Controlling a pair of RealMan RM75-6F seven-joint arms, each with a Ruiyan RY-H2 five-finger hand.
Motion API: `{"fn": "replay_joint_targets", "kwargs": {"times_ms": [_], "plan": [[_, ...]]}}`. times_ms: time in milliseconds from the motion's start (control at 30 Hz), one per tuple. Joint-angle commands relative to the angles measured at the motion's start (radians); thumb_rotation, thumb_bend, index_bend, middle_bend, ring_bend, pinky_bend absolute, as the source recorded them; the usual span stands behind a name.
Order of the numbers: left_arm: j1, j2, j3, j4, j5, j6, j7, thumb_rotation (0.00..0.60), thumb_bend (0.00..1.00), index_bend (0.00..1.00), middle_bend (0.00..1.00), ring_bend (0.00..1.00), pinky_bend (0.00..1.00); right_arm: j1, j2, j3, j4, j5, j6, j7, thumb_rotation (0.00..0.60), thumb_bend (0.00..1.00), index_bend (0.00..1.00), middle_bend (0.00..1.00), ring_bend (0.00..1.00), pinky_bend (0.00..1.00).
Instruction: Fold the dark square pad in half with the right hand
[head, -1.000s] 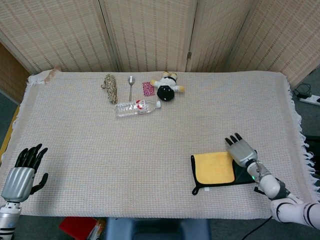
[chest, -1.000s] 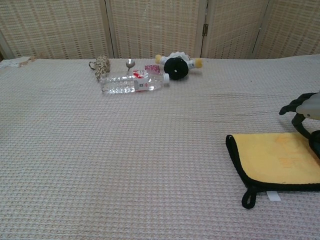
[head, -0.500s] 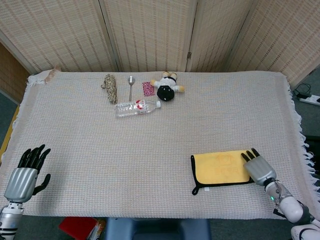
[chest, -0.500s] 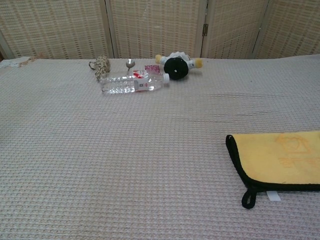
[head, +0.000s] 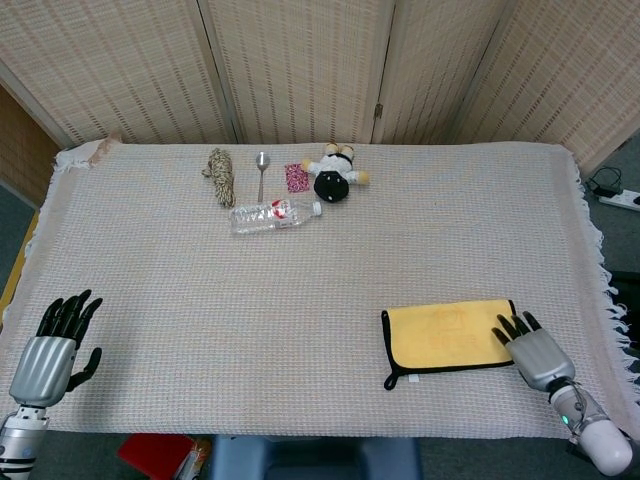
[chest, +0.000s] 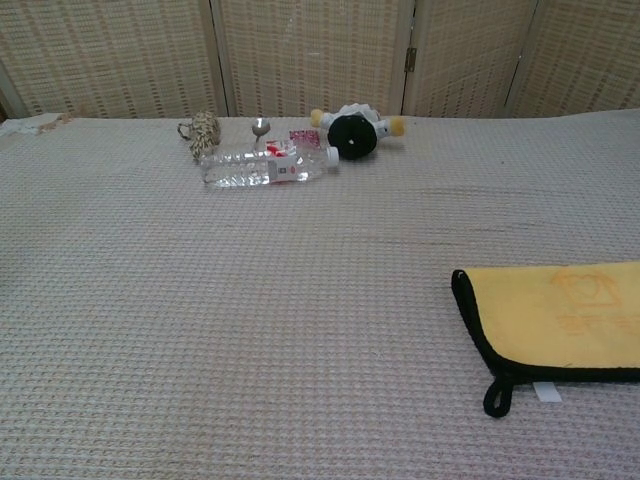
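The folded black-edged square pad (head: 445, 337), yellow face up, lies on the woven cloth-covered table (head: 300, 290) near its front right, long axis left-right, hanging loop at its front-left corner, the right hand (head: 535, 352) spread empty just beside its right edge, the left hand (head: 45, 355) likewise released.

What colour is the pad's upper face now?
Yellow, with a black edge; the pad shows best in the chest view.

The left hand (head: 45, 352) has a ribbed silver-grey metal back and glossy black fingers, on a pale grey wrist. The right hand (head: 535, 350) matches: silver-grey back, black fingers, a rounded white-grey wrist with a small green light.
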Motion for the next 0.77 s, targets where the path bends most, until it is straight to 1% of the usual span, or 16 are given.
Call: {"fn": "replay_joint_targets", "kwargs": {"times_ms": [33,67,100,167,267,367,467,533,767], "plan": [[0.000,0.000,0.001,-0.001,-0.004,-0.005,0.003,0.600,0.53,0.00,0.00,0.00,0.00,-0.115,0.056,0.051,-0.046,-0.143,0.207,0.294,0.600,0.50,0.01,0.00,0.00,0.00],[-0.001,0.000,0.002,-0.003,-0.006,-0.011,0.006,0.600,0.53,0.00,0.00,0.00,0.00,-0.154,0.057,0.064,-0.032,-0.192,0.291,0.374,0.600,0.50,0.00,0.00,0.00,0.00],[-0.001,0.000,0.003,-0.005,-0.007,-0.014,0.008,0.600,0.53,0.00,0.00,0.00,0.00,-0.184,0.054,0.075,-0.020,-0.221,0.354,0.425,0.600,0.50,0.00,0.00,0.00,0.00],[-0.002,0.002,0.007,-0.013,-0.009,-0.021,0.015,0.600,0.53,0.00,0.00,0.00,0.00,-0.246,0.043,0.096,0.008,-0.263,0.478,0.495,0.600,0.50,0.00,0.00,0.00,0.00],[0.000,0.008,0.012,-0.030,-0.007,-0.024,0.028,0.600,0.53,0.00,0.00,0.00,0.00,-0.309,0.035,0.117,0.013,-0.283,0.591,0.506,0.600,0.50,0.00,0.00,0.00,0.00],[0.003,0.016,0.016,-0.060,-0.010,-0.027,0.052,0.600,0.53,0.00,0.00,0.00,0.00,-0.378,0.012,0.136,-0.001,-0.288,0.698,0.447,0.600,0.50,0.00,0.00,0.00,0.00],[0.007,0.021,0.019,-0.078,-0.003,-0.019,0.070,0.600,0.53,0.00,0.00,0.00,0.00,-0.423,-0.013,0.143,-0.008,-0.286,0.740,0.430,0.600,0.50,0.00,0.00,0.00,0.00],[0.009,0.024,0.020,-0.086,0.006,-0.012,0.075,0.600,0.53,0.00,0.00,0.00,0.00,-0.428,-0.005,0.138,-0.014,-0.299,0.728,0.431,0.600,0.50,0.00,0.00,0.00,0.00],[0.012,0.027,0.022,-0.093,0.017,-0.001,0.080,0.600,0.53,0.00,0.00,0.00,0.00,-0.438,0.005,0.154,-0.021,-0.307,0.685,0.432,0.600,0.50,0.00,0.00,0.00,0.00]]}}
